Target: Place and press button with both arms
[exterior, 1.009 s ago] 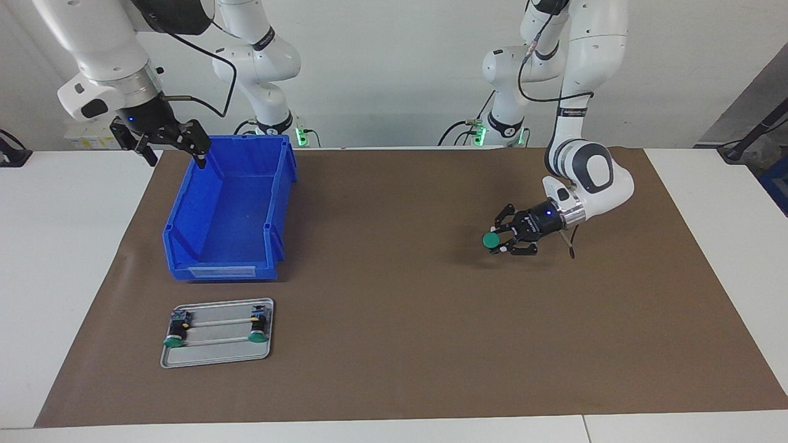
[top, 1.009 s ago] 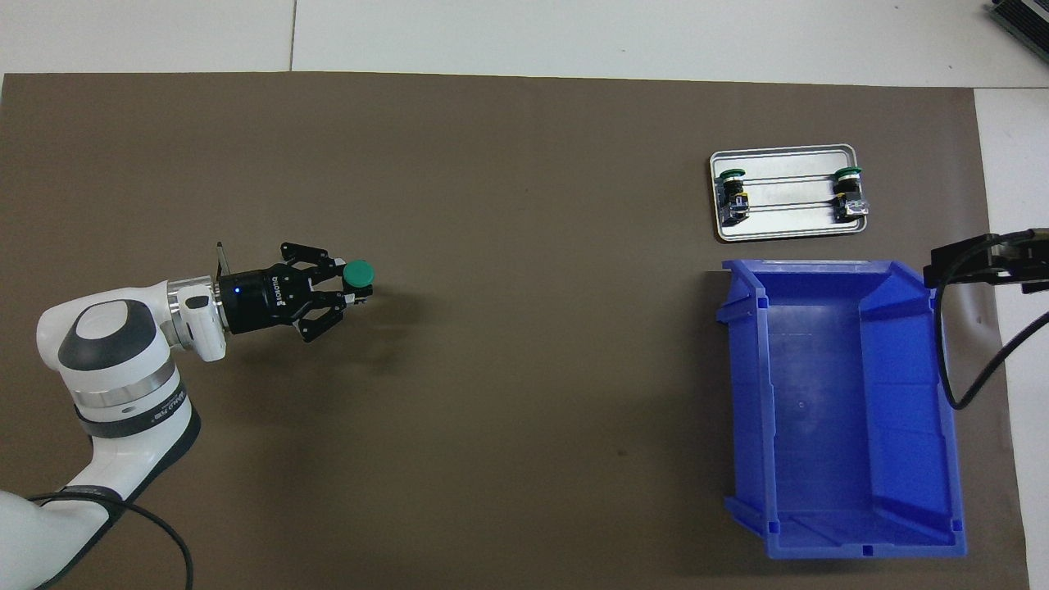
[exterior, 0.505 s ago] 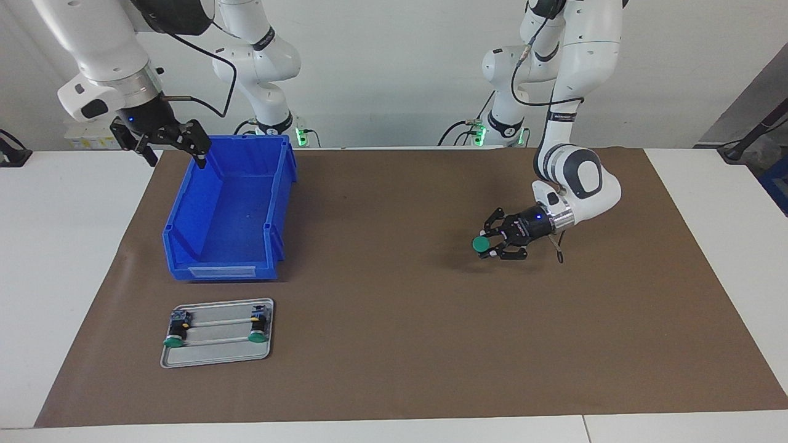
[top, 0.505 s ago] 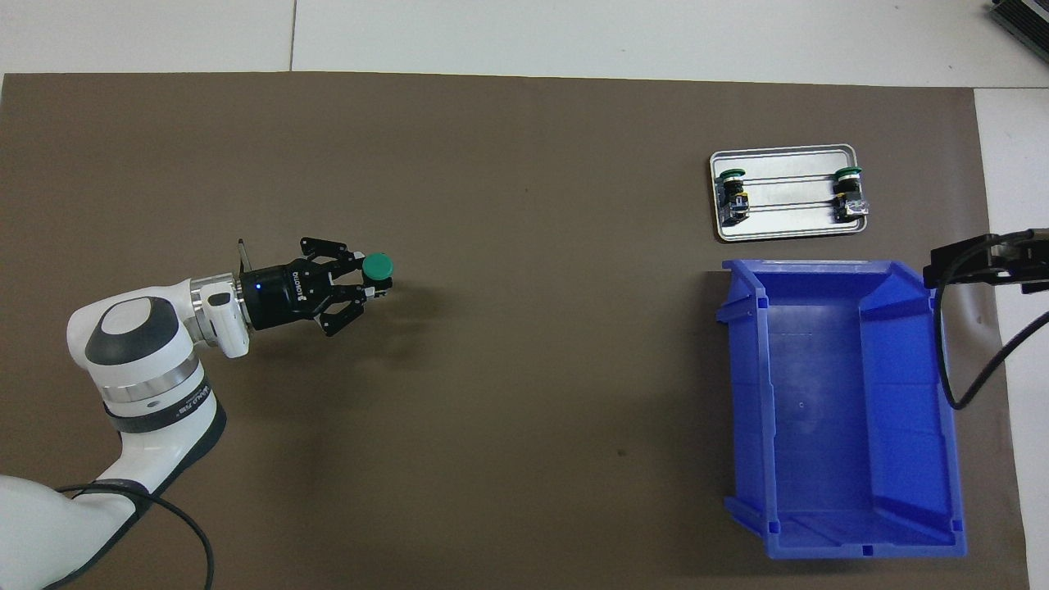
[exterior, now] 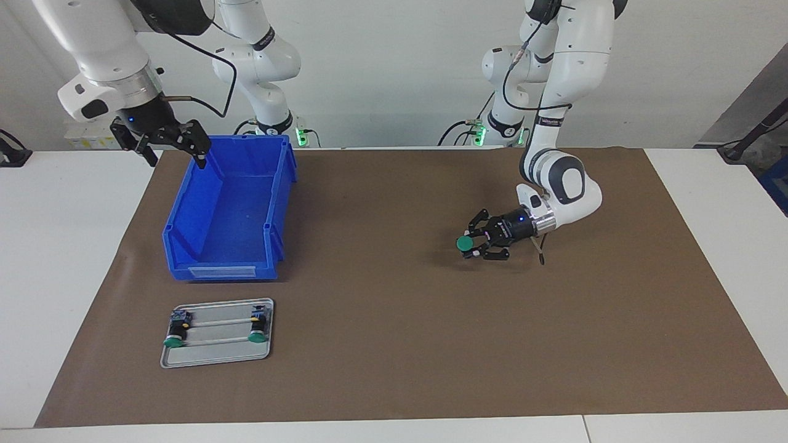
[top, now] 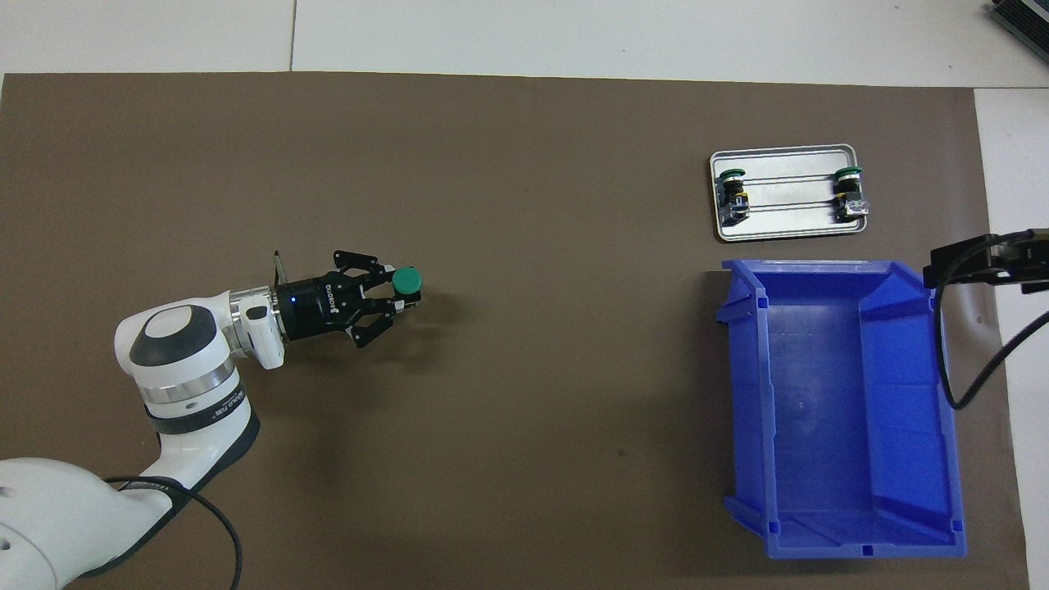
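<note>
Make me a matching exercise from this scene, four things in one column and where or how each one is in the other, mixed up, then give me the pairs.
Things:
1. left gripper
2. right gripper
3. blue bin
4. metal tray

Places or states:
A. holds two green-capped buttons, lying on their sides
B. open, up in the air over the bin's end nearest the tray, waiting
C. empty, between the tray and the robots
D. shut on a green-capped button, over the bare brown mat

Pairs: 1-D, 2-B, 3-C, 4-A
</note>
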